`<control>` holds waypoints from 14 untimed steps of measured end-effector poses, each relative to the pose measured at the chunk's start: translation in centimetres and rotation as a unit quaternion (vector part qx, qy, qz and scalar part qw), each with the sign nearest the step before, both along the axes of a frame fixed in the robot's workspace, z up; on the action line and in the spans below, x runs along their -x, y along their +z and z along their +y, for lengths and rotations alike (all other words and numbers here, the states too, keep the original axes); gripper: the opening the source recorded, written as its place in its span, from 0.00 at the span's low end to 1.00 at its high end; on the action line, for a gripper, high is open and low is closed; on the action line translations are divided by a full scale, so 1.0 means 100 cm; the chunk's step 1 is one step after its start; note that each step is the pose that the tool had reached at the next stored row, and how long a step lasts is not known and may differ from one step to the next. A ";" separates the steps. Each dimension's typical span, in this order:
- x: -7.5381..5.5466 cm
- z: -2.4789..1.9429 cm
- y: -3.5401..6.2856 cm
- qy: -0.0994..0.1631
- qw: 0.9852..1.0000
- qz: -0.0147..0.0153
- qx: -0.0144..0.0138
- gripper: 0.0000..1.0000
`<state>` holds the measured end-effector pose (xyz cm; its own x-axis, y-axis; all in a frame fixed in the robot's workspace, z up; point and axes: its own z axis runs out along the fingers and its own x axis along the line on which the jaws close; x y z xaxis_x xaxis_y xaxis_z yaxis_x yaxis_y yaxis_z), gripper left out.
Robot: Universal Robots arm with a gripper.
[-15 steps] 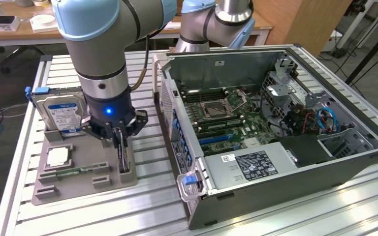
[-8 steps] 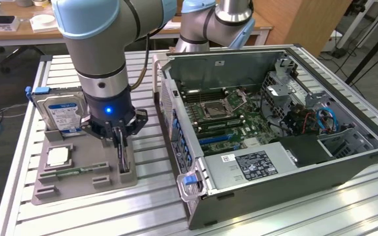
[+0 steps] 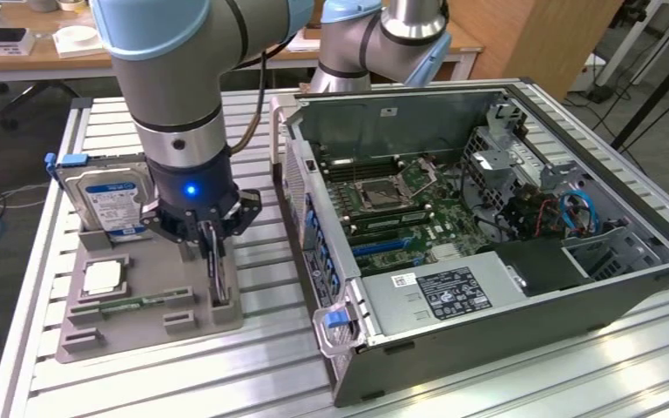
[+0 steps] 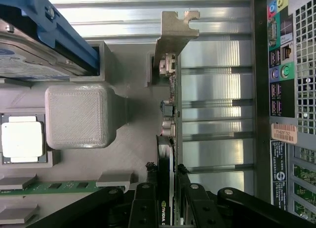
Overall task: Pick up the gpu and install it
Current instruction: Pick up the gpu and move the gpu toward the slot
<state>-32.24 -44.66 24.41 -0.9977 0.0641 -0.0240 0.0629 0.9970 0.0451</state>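
Step in hand: pick-up, by judgement; graphics card (image 3: 217, 277) gripped but not yet out of its slot in the grey tray (image 3: 84, 335).
Left neighbour: hard drive (image 3: 104, 202), standing on edge at 10 o'clock of the gripper (image 3: 209, 233) in the exterior view, near but apart. Keep the wrist off its blue rail during the lift.
Tool state: fingers (image 4: 190, 201) pressed against both faces of the card, pinching it, seemingly toward the end away from the bracket (image 4: 170, 33).
Card position: upright on its long edge in the tray's slot, at 6 o'clock just under the gripper.
Lift advice: pull straight up along the slot, no twist. An off-centre hold would probably let the bracket end droop, so go slowly and watch for snagging on the slot post.
Right neighbour: open computer case (image 3: 613, 287) at 3 o'clock of the tray, just beside it. Leave room to its near wall.
Card look: thin and flat, dark faces, seen edge-on from the wrist. Silver bracket with a bent tab at one end, small metal connectors behind it, maker's logo printed between the fingers.
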 end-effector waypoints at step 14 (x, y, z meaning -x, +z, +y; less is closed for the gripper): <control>0.000 0.0000 0.0025 0.000 1.000 0.000 0.000 0.26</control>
<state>-32.24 -44.66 24.66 -0.9977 0.0640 -0.0240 0.0629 0.9970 0.0451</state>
